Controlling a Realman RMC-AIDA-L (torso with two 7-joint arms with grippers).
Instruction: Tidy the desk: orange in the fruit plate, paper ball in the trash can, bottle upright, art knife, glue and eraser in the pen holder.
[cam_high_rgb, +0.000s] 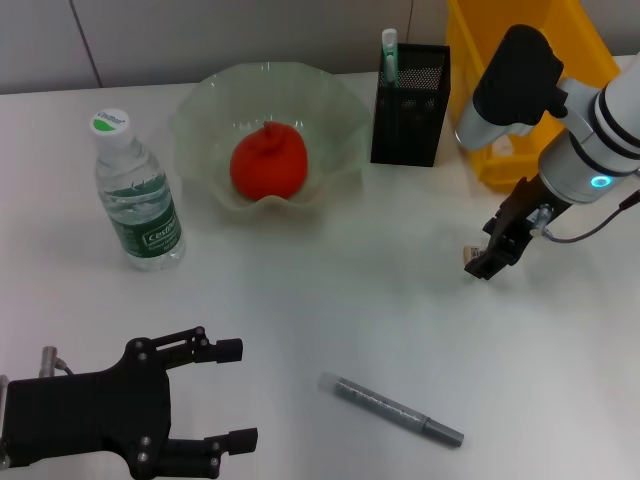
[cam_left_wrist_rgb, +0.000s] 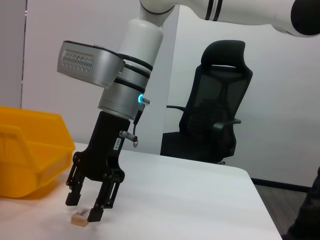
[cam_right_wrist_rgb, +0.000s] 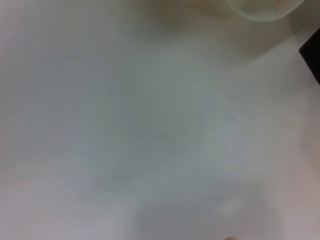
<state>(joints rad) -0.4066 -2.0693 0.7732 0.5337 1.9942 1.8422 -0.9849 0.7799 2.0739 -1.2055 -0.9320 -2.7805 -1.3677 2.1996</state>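
My right gripper (cam_high_rgb: 482, 262) hangs low over the table's right side, open, its fingers straddling a small beige eraser (cam_high_rgb: 470, 252). The left wrist view shows the same gripper (cam_left_wrist_rgb: 84, 209) with the eraser (cam_left_wrist_rgb: 80, 218) lying on the table between the fingertips. The orange (cam_high_rgb: 268, 160) lies in the glass fruit plate (cam_high_rgb: 200, 110). The bottle (cam_high_rgb: 138, 195) stands upright at the left. A black mesh pen holder (cam_high_rgb: 410, 105) holds the glue (cam_high_rgb: 389, 50). The grey art knife (cam_high_rgb: 390, 408) lies near the front. My left gripper (cam_high_rgb: 238, 393) rests open at the front left. The paper ball is in the trash can.
The yellow trash can (cam_high_rgb: 520, 60) stands at the back right, behind my right arm. In the left wrist view an office chair (cam_left_wrist_rgb: 215, 120) stands beyond the table's far edge. The right wrist view shows bare white table and the fruit plate's rim (cam_right_wrist_rgb: 260, 10).
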